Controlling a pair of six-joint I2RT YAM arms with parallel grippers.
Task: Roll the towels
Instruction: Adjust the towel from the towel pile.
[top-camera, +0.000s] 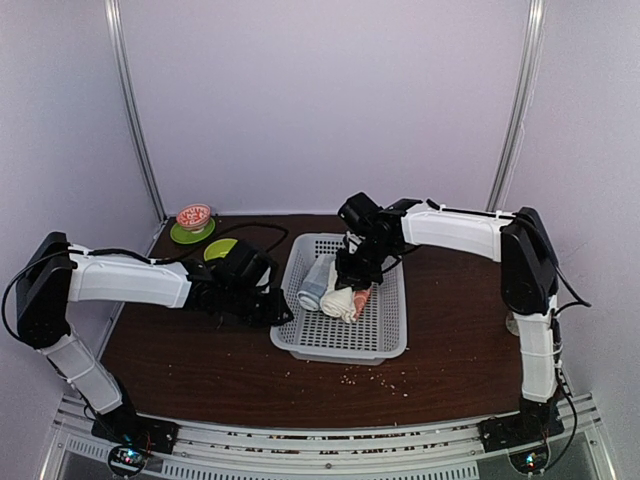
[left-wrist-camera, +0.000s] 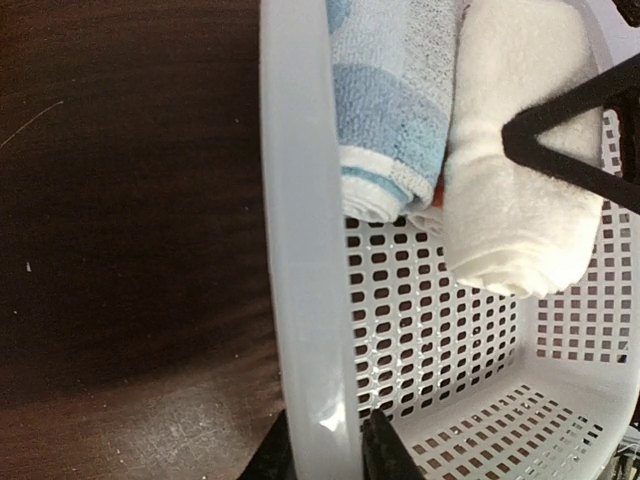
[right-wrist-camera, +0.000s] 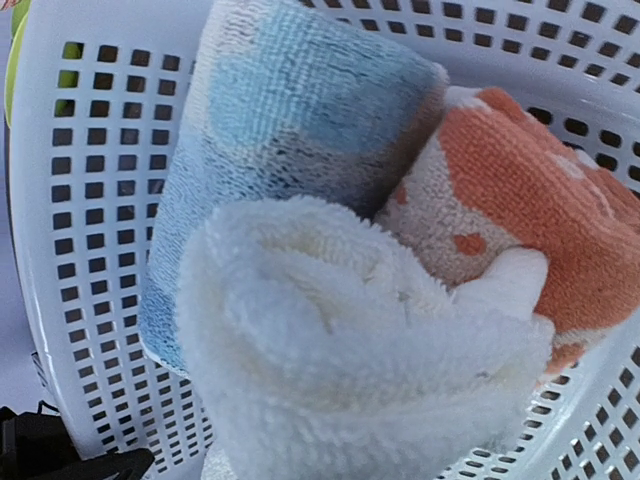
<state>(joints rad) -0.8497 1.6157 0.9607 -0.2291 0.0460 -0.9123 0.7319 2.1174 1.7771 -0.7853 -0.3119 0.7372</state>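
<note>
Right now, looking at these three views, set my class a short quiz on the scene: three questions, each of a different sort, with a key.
1. True or false: the white basket is empty.
2. In the top view, which rolled towel lies between the other two? A) grey-blue B) cream-white C) salmon-orange
3. Fill in: the left tool straddles the basket's ____.

Key: 1 false; 2 B, the cream-white towel; 3 rim.

White arms (top-camera: 130, 280), black joints, cables.
</note>
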